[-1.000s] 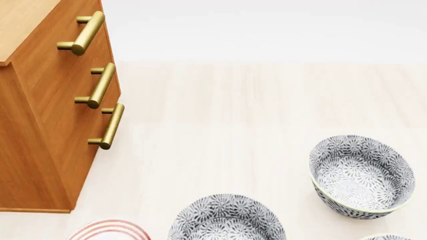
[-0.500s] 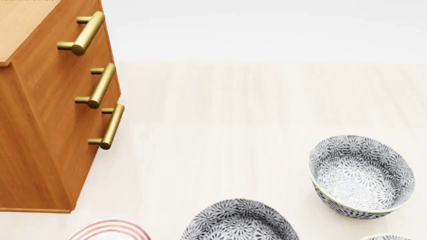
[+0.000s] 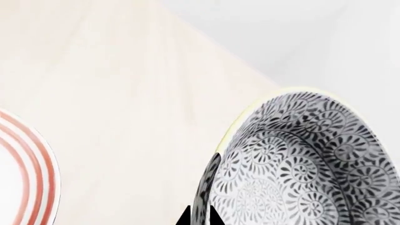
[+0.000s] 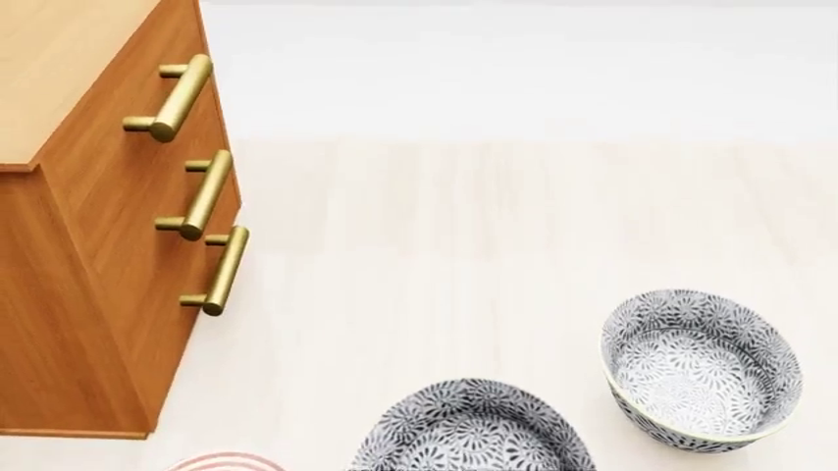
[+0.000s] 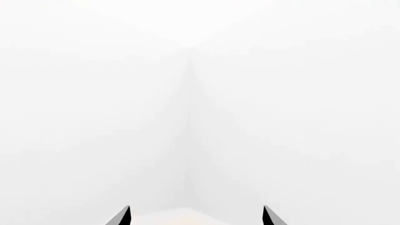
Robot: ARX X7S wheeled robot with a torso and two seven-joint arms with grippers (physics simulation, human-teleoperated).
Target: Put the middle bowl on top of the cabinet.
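Note:
The middle bowl (image 4: 472, 432), grey-and-white floral, shows at the head view's bottom edge, tilted, between a plate and another bowl. In the left wrist view the middle bowl (image 3: 300, 168) fills the frame's lower right, and my left gripper (image 3: 200, 216) is shut on its rim, one dark finger (image 3: 183, 218) on the outside and one inside. The cabinet (image 4: 92, 245), orange-brown with a lighter top and three brass handles, stands at the far left. My right gripper (image 5: 196, 216) is open with nothing between its fingers, facing white walls. Neither arm shows in the head view.
A look-alike floral bowl (image 4: 701, 368) sits upright to the right of the held one. A white plate with red rings (image 4: 223, 461) lies by the cabinet's foot, and the plate (image 3: 25, 173) also edges the left wrist view. Pale wooden floor (image 4: 458, 226) stretches toward a white wall.
The middle bowl has tipped and shifted right in my left gripper. The head view has risen, showing more cabinet top; a third bowl's rim at the bottom right has left the frame.

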